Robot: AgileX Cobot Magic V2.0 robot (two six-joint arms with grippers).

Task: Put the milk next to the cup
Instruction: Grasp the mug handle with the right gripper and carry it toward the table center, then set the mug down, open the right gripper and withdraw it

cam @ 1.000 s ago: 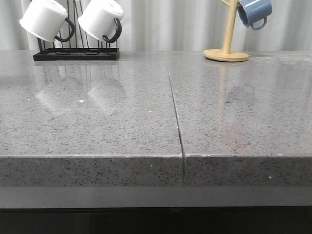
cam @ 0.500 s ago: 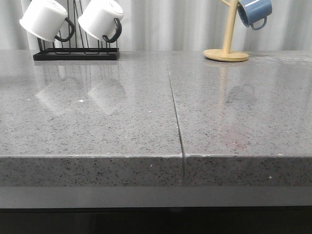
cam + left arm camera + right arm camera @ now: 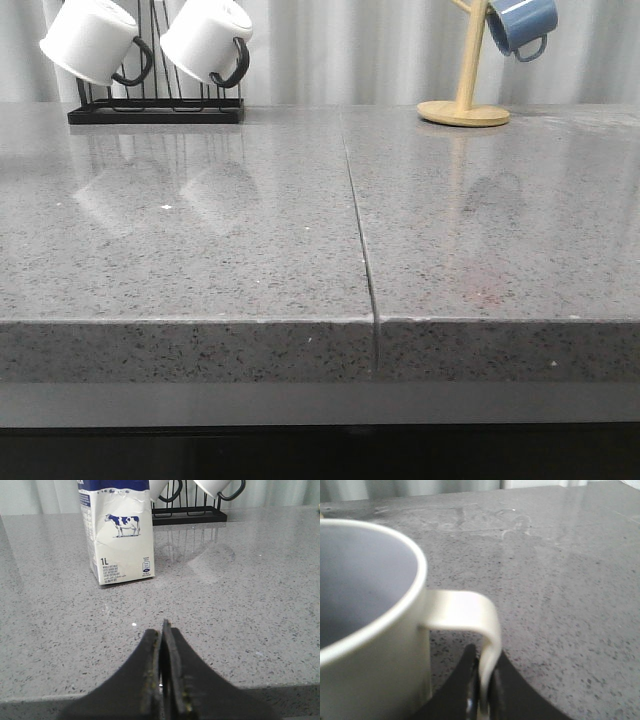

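The milk (image 3: 119, 530), a white carton with a dark blue top, a cow picture and "1L", stands upright on the grey counter in the left wrist view. My left gripper (image 3: 163, 630) is shut and empty, well short of the carton, low over the counter near its front edge. In the right wrist view the cream-white cup (image 3: 367, 630) fills the near side; my right gripper (image 3: 484, 662) is shut on its handle (image 3: 470, 612). Neither the milk, the cup nor either gripper shows in the front view.
A black rack (image 3: 155, 110) with two white black-handled mugs (image 3: 205, 38) stands at the back left, also behind the carton (image 3: 187, 512). A wooden mug tree (image 3: 465, 105) with a blue mug (image 3: 522, 22) is at the back right. A seam (image 3: 360, 240) splits the counter.
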